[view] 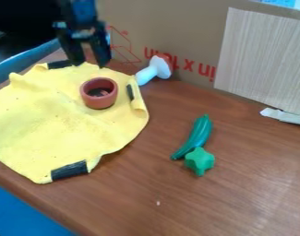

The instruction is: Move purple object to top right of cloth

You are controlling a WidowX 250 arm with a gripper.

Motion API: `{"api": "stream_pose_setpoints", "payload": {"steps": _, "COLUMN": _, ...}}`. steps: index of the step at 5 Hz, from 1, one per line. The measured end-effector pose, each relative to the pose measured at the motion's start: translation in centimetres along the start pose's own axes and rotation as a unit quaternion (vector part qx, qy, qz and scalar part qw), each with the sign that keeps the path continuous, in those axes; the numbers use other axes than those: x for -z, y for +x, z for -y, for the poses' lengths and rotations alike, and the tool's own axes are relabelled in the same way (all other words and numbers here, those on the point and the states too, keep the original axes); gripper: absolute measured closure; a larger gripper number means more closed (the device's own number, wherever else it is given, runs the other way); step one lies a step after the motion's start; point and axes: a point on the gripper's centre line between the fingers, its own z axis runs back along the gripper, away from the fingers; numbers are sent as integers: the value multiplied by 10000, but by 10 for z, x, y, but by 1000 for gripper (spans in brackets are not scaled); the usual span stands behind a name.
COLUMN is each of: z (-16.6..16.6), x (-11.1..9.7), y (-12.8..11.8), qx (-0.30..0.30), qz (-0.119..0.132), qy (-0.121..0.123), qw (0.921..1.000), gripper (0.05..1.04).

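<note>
A round reddish clay-like pot [98,102] is sitting upper right on yellow fabric cloth [41,115], likely finishing placement; black two-fingered end effector [90,63] is hanging wide.

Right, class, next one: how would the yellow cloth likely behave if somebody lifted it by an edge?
The yellow cloth would probably sag and fold rather than hold its shape, since its edges ripple and bunch. The small reddish pot might slide or tip, as it just rests on the rumpled fabric.
</note>
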Motion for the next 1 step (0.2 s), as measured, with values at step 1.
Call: {"api": "stream_pose_setpoints", "payload": {"steps": 1, "z": 10, "x": -48, "y": -4, "qx": 116, "qz": 335, "qy": 283, "qw": 9990, "gripper": 82}}
